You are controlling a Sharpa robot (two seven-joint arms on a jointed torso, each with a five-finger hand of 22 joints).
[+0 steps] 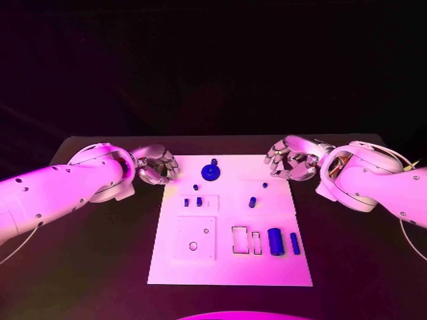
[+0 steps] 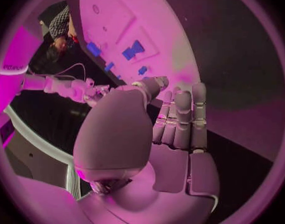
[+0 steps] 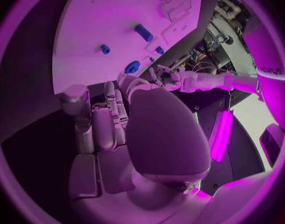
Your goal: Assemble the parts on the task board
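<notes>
The white task board (image 1: pixel 228 267) lies in the middle of the black table. On it a round blue knob (image 1: pixel 211 172) sits near the far edge, several small blue pieces (image 1: pixel 199 201) stand in the middle rows, and two blue cylinders (image 1: pixel 275 241) lie at the near right. My left hand (image 1: pixel 154 165) hovers just off the board's far left corner and holds nothing. My right hand (image 1: pixel 289 159) hovers at the far right corner, also holding nothing. In the wrist views the left hand (image 2: pixel 173 129) and right hand (image 3: pixel 111 129) have fingers partly curled side by side.
A square plate recess (image 1: pixel 195 238) with two holes and two rectangular slots (image 1: pixel 241 240) mark the board's near half. Black table top (image 1: pixel 89 267) stretches to either side of the board. Both forearms slant in from the near corners.
</notes>
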